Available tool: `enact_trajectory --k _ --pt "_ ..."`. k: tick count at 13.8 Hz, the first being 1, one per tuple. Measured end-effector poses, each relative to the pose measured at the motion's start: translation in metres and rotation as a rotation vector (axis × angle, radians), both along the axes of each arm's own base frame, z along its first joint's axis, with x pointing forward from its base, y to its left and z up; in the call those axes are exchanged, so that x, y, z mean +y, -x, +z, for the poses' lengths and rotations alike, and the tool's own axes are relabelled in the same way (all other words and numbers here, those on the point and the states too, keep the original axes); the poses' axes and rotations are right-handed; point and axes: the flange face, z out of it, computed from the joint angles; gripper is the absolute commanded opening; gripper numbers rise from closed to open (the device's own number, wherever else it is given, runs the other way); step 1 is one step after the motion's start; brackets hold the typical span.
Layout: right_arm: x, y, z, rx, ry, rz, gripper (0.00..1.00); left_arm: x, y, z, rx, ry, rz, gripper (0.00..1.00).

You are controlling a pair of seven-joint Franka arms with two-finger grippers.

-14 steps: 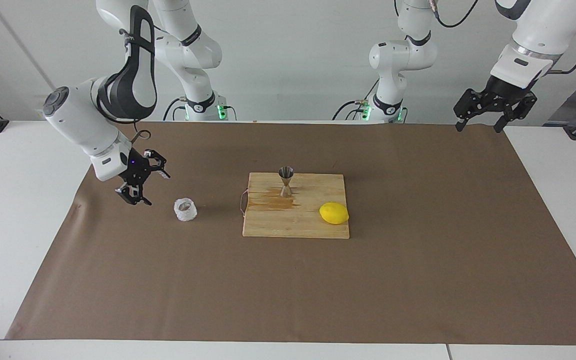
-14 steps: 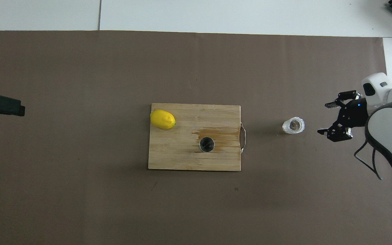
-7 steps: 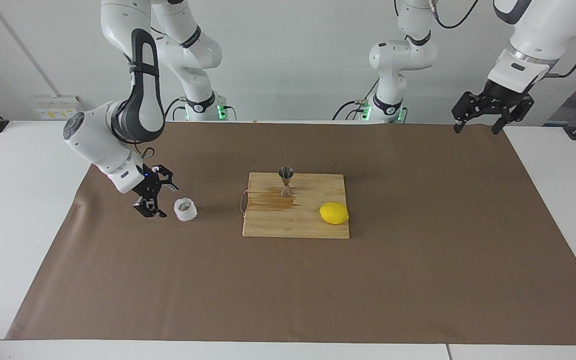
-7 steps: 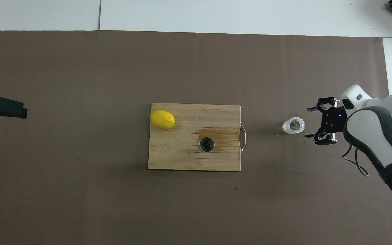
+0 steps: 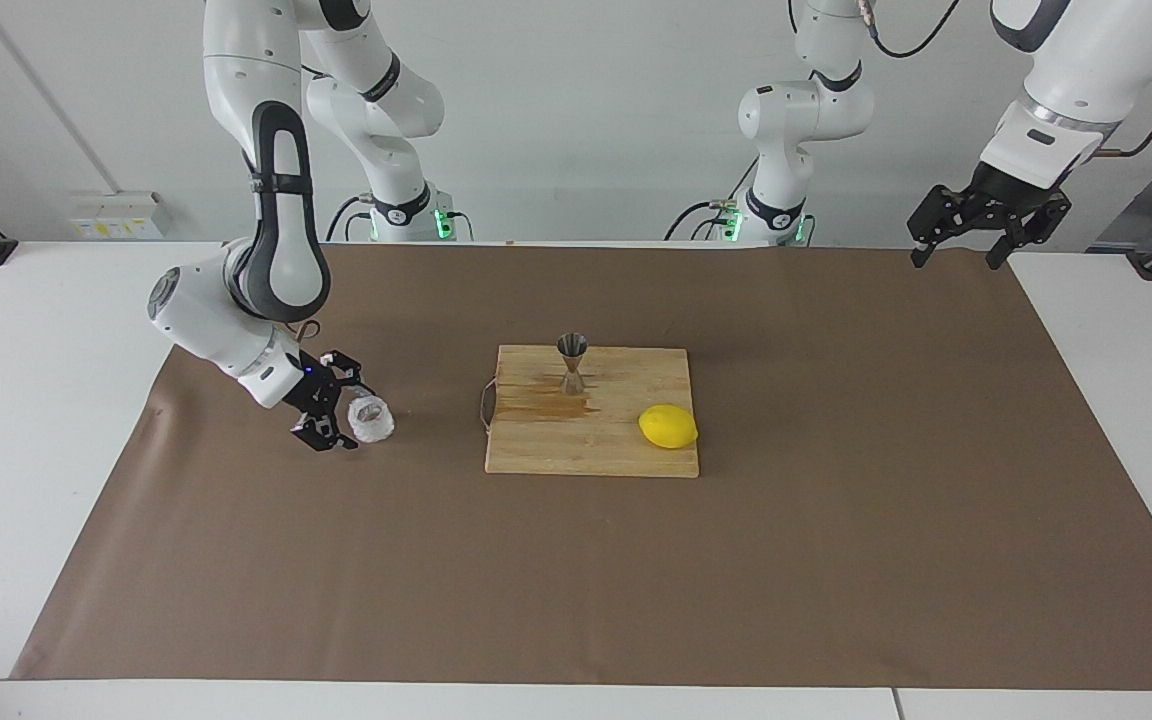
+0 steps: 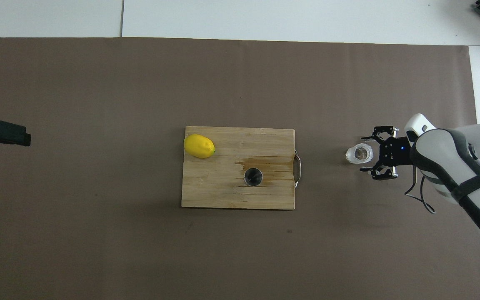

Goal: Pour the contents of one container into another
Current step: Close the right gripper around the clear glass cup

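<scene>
- Reaching low at the middle left of the facing view, the right gripper (image 5: 344, 412) has its fingers (image 5: 321, 435) spread wide on either side of the crinkly white cup (image 5: 371, 418), not closed on it; whether they touch it I cannot tell.
- The cup stands upright on the brown paper covering the desk (image 5: 56, 480), apart from the handle end of the wooden cutting board (image 5: 591, 450).
- The steel jigger (image 5: 572, 362) stands upright on the board beside a darker stain, at frame centre.
- A lemon (image 5: 668, 426) lies on the board, lower and to the right of the jigger in the facing view.
- At the upper right of the facing view the left gripper (image 5: 963, 251) waits raised over the paper's corner, fingers wide and holding nothing.
</scene>
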Motion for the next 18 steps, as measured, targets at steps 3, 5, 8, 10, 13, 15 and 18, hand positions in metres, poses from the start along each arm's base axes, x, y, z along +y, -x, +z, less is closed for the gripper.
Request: enact_trajectory --k 3,5,8,10,13,15,18 --pt "0.001 -0.001 -0.005 -0.003 -0.003 0.002 1.00 0.002 0.000 0.000 0.000 0.000 0.003 1.00" --pt "0.003 -0.001 -0.005 -0.004 -0.004 0.004 1.00 0.001 0.000 0.000 0.000 0.000 0.003 1.00" --pt "0.005 -0.001 -0.005 -0.004 -0.004 0.008 1.00 0.001 0.000 0.000 0.001 0.000 0.002 1.00" --pt "0.006 -0.001 -0.005 -0.004 -0.004 0.011 0.89 0.001 0.001 0.000 0.000 0.000 0.002 1.00" --pt "0.008 -0.002 -0.001 -0.008 -0.006 0.014 0.74 0.001 0.001 0.001 -0.006 0.000 0.002 1.00" --pt "0.009 -0.002 -0.001 -0.007 -0.008 0.017 0.68 0.001 -0.002 0.000 -0.029 0.001 0.002 1.00" --pt "0.009 -0.003 0.001 -0.010 -0.008 0.018 0.59 0.001 -0.002 -0.011 -0.022 -0.001 -0.016 1.00"
